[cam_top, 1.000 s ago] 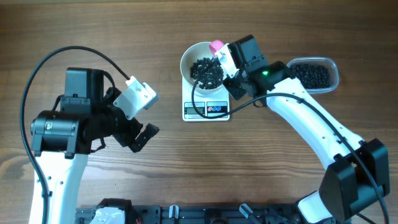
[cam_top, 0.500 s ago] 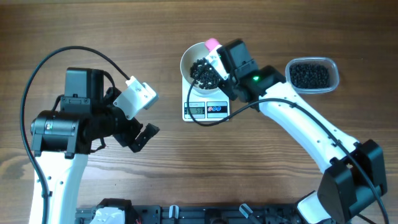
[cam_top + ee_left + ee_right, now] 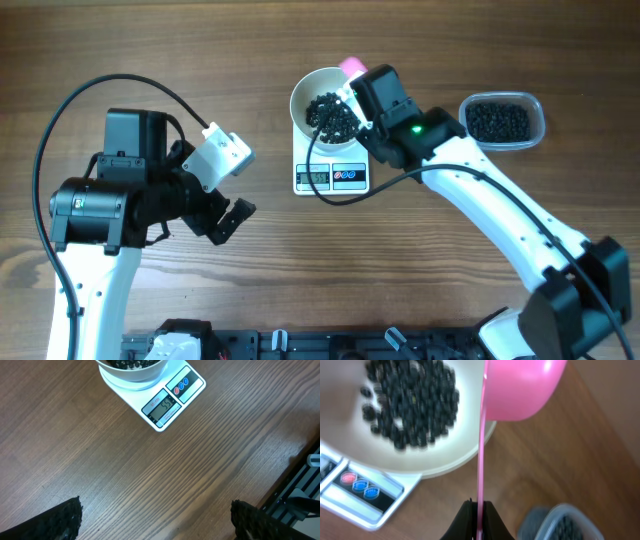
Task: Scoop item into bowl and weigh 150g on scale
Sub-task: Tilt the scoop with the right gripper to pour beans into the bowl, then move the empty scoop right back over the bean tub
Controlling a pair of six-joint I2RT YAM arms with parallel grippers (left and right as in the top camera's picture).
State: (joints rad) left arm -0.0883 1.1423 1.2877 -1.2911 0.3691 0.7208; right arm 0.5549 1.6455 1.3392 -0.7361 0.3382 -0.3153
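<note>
A: Two claws, status? Nearest first.
B: Left gripper (image 3: 157, 522) hangs over the table (image 3: 150, 40), fingers wide apart, empty. Well apart from the scale.
A: Right one?
B: Right gripper (image 3: 481, 519) is pinched tight on the thin handle of the pink scoop (image 3: 522, 387). Handle runs edge-on from the jaws up to the cup.
A: Scale?
B: Scale (image 3: 167, 405) sits mid-table, display side toward the arms. Digits look like 55 from the left wrist, small though. Bowl (image 3: 300, 90) rests on its platform.
A: Beans?
B: Black beans (image 3: 410, 402) are heaped in the bowl, white wall showing around them. Scoop cup hovers at the bowl's far right rim, turned so I can't see inside it.
A: Anything beyond?
B: Clear tub (image 3: 541, 118) right of the bowl, apart from the scale, more beans in it.
</note>
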